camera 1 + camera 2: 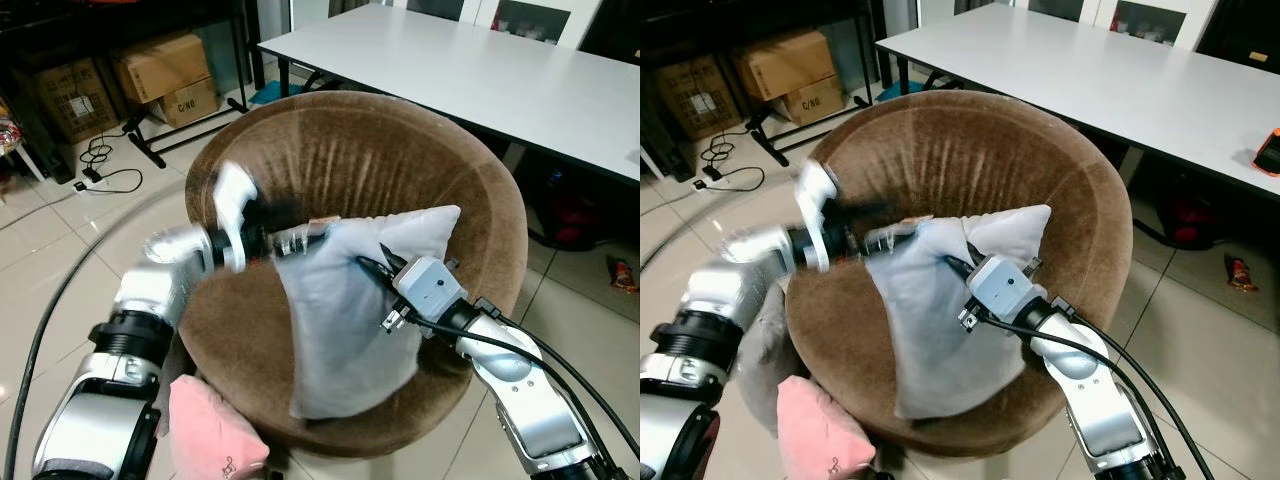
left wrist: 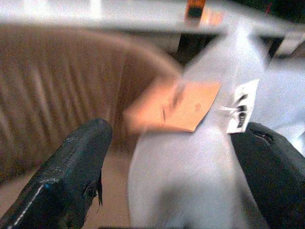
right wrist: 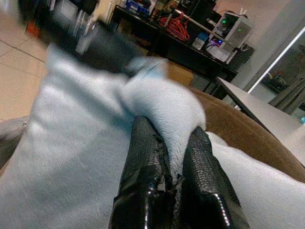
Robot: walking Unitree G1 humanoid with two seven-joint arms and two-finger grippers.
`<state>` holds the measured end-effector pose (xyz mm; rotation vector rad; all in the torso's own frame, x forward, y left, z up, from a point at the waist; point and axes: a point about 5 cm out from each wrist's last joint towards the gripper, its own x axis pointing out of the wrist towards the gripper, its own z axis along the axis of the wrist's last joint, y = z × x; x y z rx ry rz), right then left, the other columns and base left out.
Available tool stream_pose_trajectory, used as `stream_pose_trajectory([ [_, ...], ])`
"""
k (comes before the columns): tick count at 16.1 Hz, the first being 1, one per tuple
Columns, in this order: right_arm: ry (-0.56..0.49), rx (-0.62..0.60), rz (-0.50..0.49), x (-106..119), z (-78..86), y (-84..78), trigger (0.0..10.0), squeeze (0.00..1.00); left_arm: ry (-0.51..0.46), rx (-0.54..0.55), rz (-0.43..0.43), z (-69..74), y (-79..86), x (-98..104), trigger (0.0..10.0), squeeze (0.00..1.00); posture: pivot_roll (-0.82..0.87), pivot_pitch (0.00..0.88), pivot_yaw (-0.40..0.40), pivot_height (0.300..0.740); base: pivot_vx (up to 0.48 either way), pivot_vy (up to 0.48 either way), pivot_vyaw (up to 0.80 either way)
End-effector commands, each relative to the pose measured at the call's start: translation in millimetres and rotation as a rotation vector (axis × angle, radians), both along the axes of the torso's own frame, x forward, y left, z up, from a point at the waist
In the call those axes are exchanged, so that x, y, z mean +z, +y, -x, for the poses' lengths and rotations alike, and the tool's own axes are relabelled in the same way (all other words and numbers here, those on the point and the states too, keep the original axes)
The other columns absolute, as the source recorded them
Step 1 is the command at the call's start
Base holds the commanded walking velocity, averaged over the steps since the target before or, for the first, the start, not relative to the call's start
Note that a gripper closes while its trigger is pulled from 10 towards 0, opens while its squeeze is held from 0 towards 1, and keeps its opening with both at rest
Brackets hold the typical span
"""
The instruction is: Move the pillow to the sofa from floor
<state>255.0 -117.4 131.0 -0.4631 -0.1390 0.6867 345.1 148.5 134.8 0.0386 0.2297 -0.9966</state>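
We are resting the white pillow (image 1: 345, 320) in the round brown armchair (image 1: 480, 190); right gripper (image 3: 175, 157) is pinching it, left gripper (image 2: 176, 157) is gaping open beside it; releasing remains.

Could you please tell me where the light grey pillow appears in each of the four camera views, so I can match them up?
Left eye view: pillow at centre, in the brown round chair.
Right eye view: pillow at centre.
Left wrist view: pillow between the left gripper fingers, which stand apart.
Right wrist view: right gripper pinches a pillow fold.
Shared landmark: the chair.
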Motion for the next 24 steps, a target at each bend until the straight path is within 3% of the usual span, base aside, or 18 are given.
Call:
stream_pose_trajectory([
  [1, -0.111, 0.038, -0.022, 23, -3.4, 5.1, 10.0, 0.0, 0.024, 0.015, -0.073, -0.6, 0.8, -8, 10.0, 0.0, -0.11, 0.0, 0.026, 0.74, 0.0, 0.0, 0.0],
  [4, -0.116, 0.058, -0.024, 24, -2.1, 10.1, 10.0, 0.0, 0.038, 0.027, -0.116, 1.6, -11.0, -27, 10.0, 0.0, -0.12, 0.0, 0.028, 0.74, 0.0, 0.0, 0.0],
  [6, -0.117, 0.066, -0.023, 24, -1.6, 11.4, 10.0, 0.0, 0.014, 0.058, -0.066, -2.2, -17.1, -25, 10.0, 0.0, -0.12, 0.0, 0.029, 0.74, 0.0, 0.0, 0.0],
  [7, -0.118, 0.069, -0.022, 24, -1.7, 12.3, 10.0, 0.0, 0.001, 0.053, -0.03, -3.8, -21.6, -24, 5.5, 0.0, -0.12, 0.0, 0.03, 0.74, 0.0, 0.0, 0.0],
  [8, -0.119, 0.07, -0.023, 24, -1.8, 12.5, 10.0, 0.0, 0.0, 0.053, -0.024, -4.2, -22.8, -24, 3.7, 0.0, -0.12, 0.0, 0.033, 0.74, 0.0, 0.0, 0.0],
  [9, -0.121, 0.07, -0.023, 24, -1.8, 12.9, 10.0, 0.0, 0.003, 0.047, -0.007, -3.8, -24.4, -24, 0.0, 0.0, -0.12, 0.0, 0.033, 0.74, 0.0, 0.0, 0.0],
  [11, -0.122, 0.07, -0.023, 24, -1.6, 13.0, 10.0, 0.0, 0.015, 0.03, 0.025, -2.9, -26.9, -24, 0.0, 0.0, -0.12, 0.0, 0.037, 0.74, 0.0, 0.0, 0.0],
  [17, -0.141, 0.09, -0.011, 28, 0.7, 12.9, 10.0, 0.0, 0.177, -0.028, 0.306, 0.3, -30.1, -21, 0.0, 0.0, -0.14, 0.0, 0.038, 0.74, 0.0, 0.0, 0.0],
  [21, -0.149, 0.1, -0.009, 31, 0.7, 13.2, 10.0, 0.0, 0.224, -0.037, 0.381, 1.0, -32.9, -19, 0.0, 0.0, -0.14, 0.0, 0.034, 0.74, 0.0, 0.0, 0.0],
  [24, -0.153, 0.104, -0.007, 32, 0.4, 13.3, 10.0, 0.0, 0.236, -0.035, 0.391, 0.8, -33.9, -18, 0.0, 0.0, -0.14, 0.0, 0.034, 0.74, 0.0, 0.0, 0.0],
])
